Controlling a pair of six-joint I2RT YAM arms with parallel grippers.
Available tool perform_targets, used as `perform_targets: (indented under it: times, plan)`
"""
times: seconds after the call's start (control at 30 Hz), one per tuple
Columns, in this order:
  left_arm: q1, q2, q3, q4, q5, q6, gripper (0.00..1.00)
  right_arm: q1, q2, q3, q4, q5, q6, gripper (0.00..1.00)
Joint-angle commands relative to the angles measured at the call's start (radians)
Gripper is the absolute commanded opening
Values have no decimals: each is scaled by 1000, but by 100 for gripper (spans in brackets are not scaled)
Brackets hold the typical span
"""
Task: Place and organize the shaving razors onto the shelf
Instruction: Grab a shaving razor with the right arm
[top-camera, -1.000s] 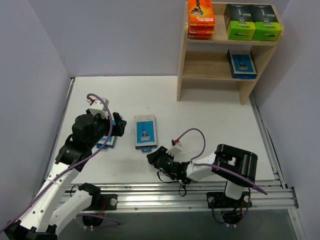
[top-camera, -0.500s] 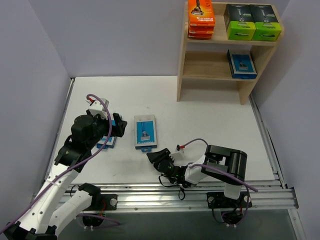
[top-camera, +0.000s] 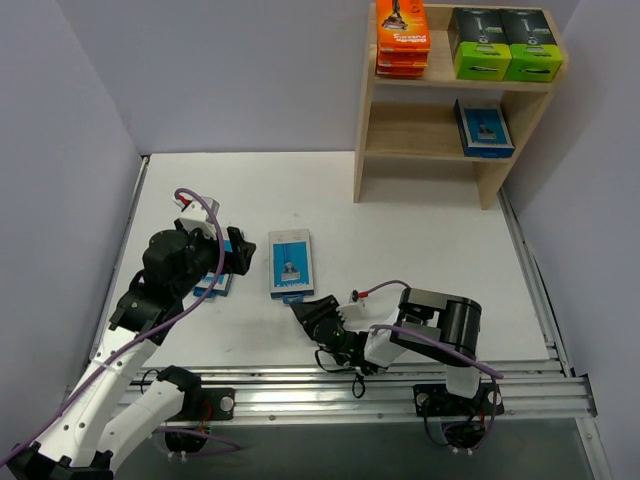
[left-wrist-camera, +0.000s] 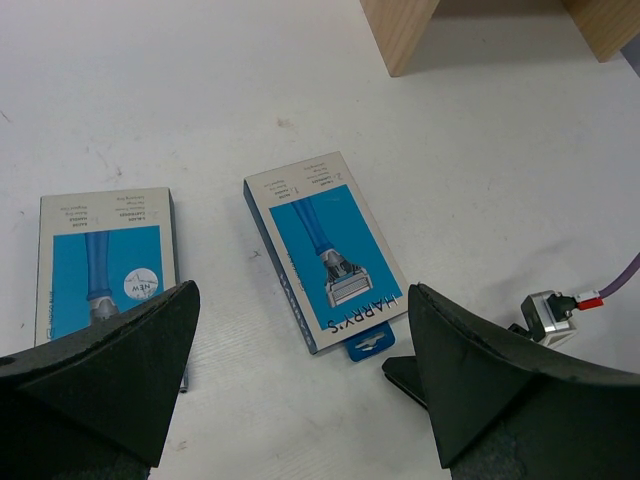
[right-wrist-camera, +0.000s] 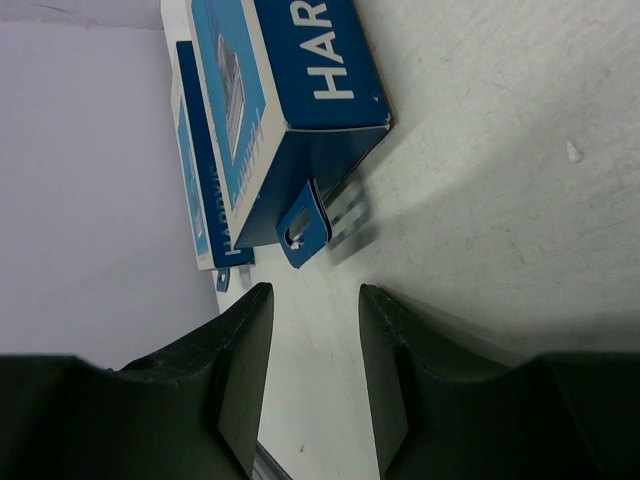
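Two light-blue razor packs lie on the table: one in the middle (top-camera: 290, 264) (left-wrist-camera: 325, 250) (right-wrist-camera: 270, 100), the other to its left (top-camera: 213, 285) (left-wrist-camera: 105, 260) (right-wrist-camera: 195, 190). My left gripper (top-camera: 233, 252) (left-wrist-camera: 300, 400) hovers wide open above and between them, holding nothing. Lying low on the table, my right gripper (top-camera: 305, 310) (right-wrist-camera: 314, 295) points at the middle pack's hang tab (right-wrist-camera: 305, 228); its jaws are a narrow gap apart with only bare table between them. The wooden shelf (top-camera: 372, 110) holds orange packs (top-camera: 402, 38), two black-and-green boxes (top-camera: 504, 45) and one blue pack (top-camera: 484, 130).
Grey walls close in the table on the left, back and right. The shelf's foot (left-wrist-camera: 400, 30) stands at the far right. A metal rail (top-camera: 400, 385) runs along the near edge by the arm bases. A purple cable (top-camera: 385, 290) loops over my right wrist.
My right arm's elbow has swung left and its gripper has crept toward the middle pack's tab, jaws narrowing a little. The left arm and both packs have stayed put.
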Motion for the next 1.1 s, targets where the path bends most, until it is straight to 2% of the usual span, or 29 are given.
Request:
perform_targets:
  times: [0.0,0.33,0.5,0.97,1.07]
  plan:
    - [-4,-12,27,30,17,-6,94,-25,35,17,-50,21,0,36]
    - [-6,-11,26,33,18,-6,94,-65,86,49,-28,-23,-17,34]
    - [-6,-9,26,35,24,-8,94,-78,99,65,-30,-34,-21,30]
    - [-7,-3,26,39,43,-13,94,-98,133,92,-19,-54,-33,29]
    - [-7,-3,24,39,43,-13,94,-101,133,94,-21,-49,-32,26]
